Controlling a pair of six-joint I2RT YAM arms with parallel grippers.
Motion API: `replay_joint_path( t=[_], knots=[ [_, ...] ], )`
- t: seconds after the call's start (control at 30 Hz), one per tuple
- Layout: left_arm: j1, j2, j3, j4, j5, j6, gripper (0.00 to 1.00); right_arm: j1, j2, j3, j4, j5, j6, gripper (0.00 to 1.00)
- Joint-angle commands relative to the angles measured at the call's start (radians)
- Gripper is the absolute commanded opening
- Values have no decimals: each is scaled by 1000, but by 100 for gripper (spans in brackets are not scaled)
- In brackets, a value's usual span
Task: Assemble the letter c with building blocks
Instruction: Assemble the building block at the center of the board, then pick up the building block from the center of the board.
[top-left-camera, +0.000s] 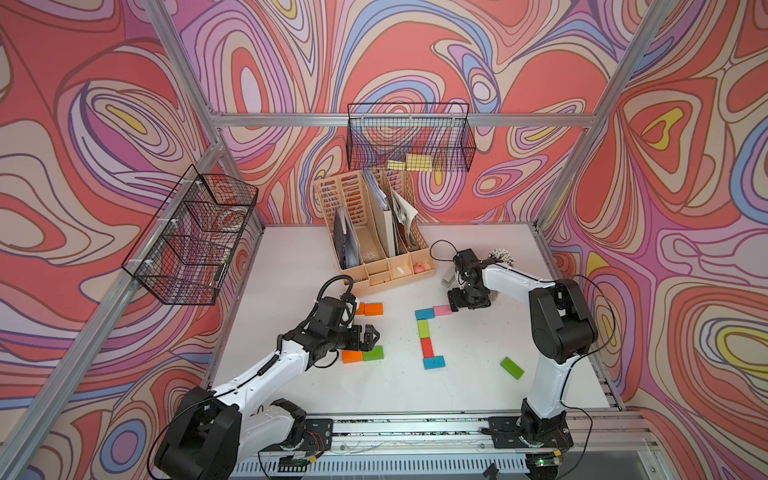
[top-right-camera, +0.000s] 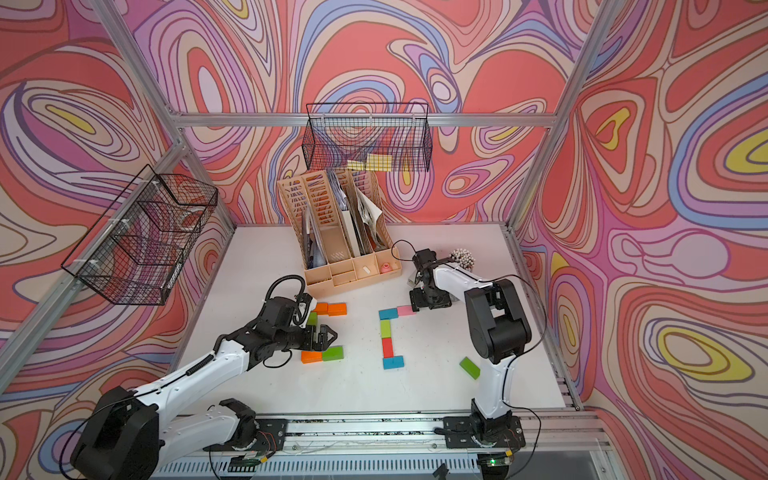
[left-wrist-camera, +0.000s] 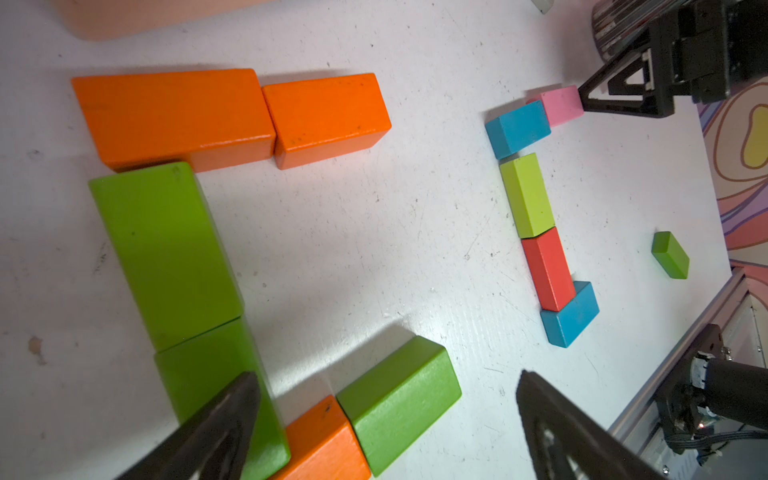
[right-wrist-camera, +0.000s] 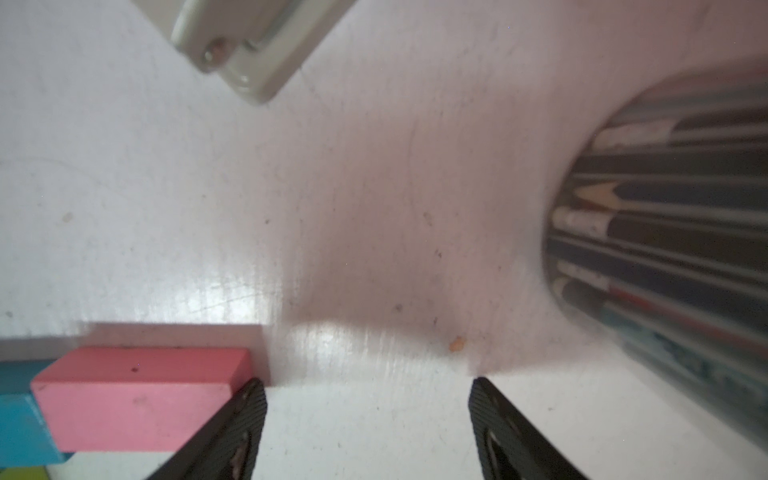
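Seen in both top views: building blocks (top-left-camera: 428, 332) laid in a bracket on the white table (top-left-camera: 291, 257), with the right gripper (top-left-camera: 454, 302) beside the pink block (top-left-camera: 442, 310). Two green blocks (left-wrist-camera: 166, 249) are shown fully only in the left wrist view, below the spread, empty left gripper (left-wrist-camera: 386, 376). In the right wrist view, parted fingers (right-wrist-camera: 245, 415) are seen holding nothing, one at the pink block's end.

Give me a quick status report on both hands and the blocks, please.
Left hand open, empty. Right hand open beside pink block. Green block loose. Stapler nearby.

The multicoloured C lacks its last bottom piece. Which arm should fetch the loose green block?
Right, probably. The loose green block lies near the right arm, and the right gripper is open and empty beside the pink block; the left gripper is much farther away.
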Motion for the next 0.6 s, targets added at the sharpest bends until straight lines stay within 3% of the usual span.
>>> replay_joint_path(
  t=[0.0,0.27,0.57],
  knots=[
    [-6,5,22,15,2,16,99,-10,7,17,2,15,9,81],
    [-6,4,25,13,8,14,99,-15,-115,-60,-18,16,66,81],
    [-6,-8,25,19,24,12,99,-16,-326,-235,-64,-45,267,81]
  ],
)
